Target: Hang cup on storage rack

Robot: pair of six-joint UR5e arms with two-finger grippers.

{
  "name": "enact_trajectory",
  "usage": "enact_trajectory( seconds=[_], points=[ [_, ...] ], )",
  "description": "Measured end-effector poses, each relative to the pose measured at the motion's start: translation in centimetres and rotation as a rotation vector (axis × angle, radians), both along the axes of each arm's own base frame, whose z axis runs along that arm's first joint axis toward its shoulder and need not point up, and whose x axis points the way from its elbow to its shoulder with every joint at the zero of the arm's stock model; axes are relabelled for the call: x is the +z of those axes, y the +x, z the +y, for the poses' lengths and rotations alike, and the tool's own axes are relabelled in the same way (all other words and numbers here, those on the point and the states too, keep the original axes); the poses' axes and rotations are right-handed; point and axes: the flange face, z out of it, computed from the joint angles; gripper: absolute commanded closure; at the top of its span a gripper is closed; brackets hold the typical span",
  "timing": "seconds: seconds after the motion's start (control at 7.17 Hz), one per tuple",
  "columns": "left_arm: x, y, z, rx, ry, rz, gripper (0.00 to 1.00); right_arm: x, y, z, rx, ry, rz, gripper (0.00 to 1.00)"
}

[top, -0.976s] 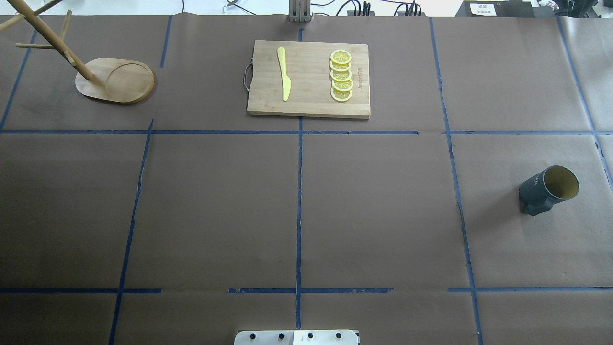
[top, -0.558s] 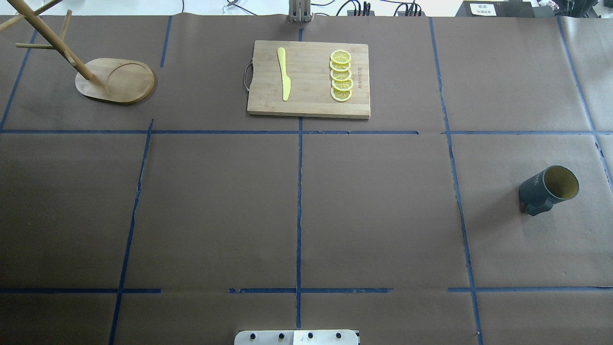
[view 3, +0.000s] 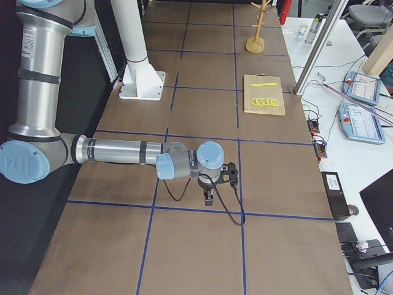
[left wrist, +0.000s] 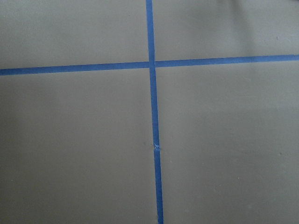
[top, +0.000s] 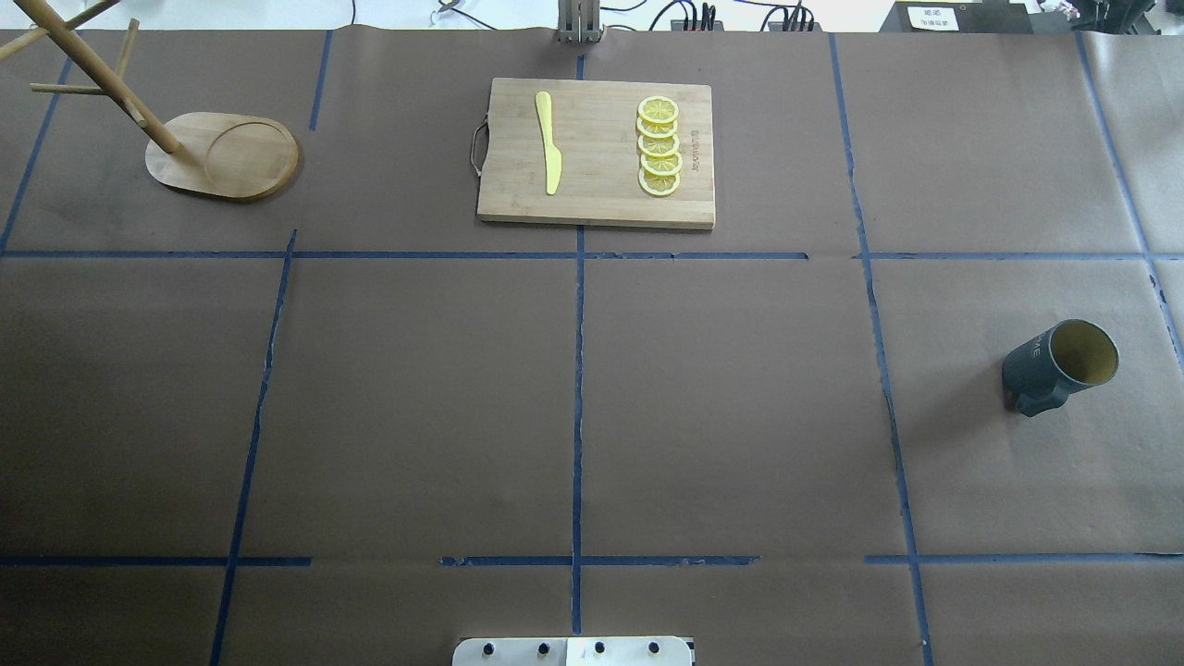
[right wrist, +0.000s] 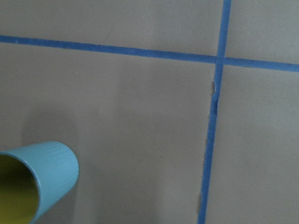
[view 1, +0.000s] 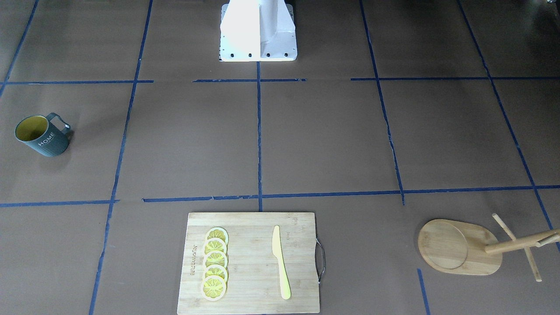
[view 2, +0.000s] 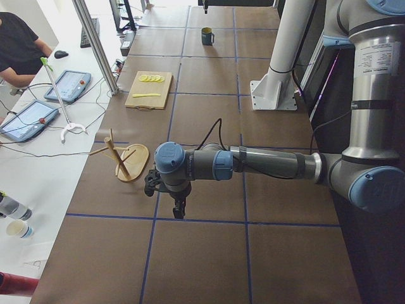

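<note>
Two grippers low over the table [top: 721, 407], the cup [top: 1060, 367] well apart from the storage rack [top: 222, 155].
Toward the table's left end, the left gripper [view 2: 179, 209], pointing down above a crossing of blue tape [left wrist: 150, 64]; spread or pressed together, cannot tell. Toward the right end, the right gripper [view 3: 209, 198] in the same pose; likewise cannot tell. On the right side, the cup upright, yellow mouth up, handle toward the robot; shows in the lower left corner of the right wrist view. At the far left, the storage rack on its oval base. At the far middle, a cutting board [top: 597, 208] with a yellow knife [top: 548, 143] and a row of lemon slices [top: 659, 148].
</note>
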Motion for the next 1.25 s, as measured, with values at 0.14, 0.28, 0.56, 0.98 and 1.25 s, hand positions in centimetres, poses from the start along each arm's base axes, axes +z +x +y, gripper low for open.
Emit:
enact_trajectory(
  seconds=[0.14, 0.28, 0.56, 0.98, 1.25],
  points=[
    [0.0, 0.0, 0.0, 0.0, 0.0, 0.0, 0.0, -1.8, -2.3, -0.2, 0.026, -0.007, -0.018, 0.02],
    [0.0, 0.0, 0.0, -0.001, -0.001, 0.002, 0.0, -3.3, -4.9, -0.1, 0.043, -0.02, -0.039, 0.02],
    [0.0, 0.0, 0.0, -0.001, -0.002, 0.002, 0.0, -4.7, -9.1, 0.5, 0.056, -0.037, -0.057, 0.02],
    [0.1, 0.1, 0.0, 0.0, -0.004, 0.003, 0.0, -4.5, -11.3, 0.9, 0.059, -0.027, -0.022, 0.07],
    [0.2, 0.0, 0.0, 0.0, -0.007, 0.002, 0.0, -3.7, -12.5, 1.1, 0.041, -0.037, 0.001, 0.65]
  ],
)
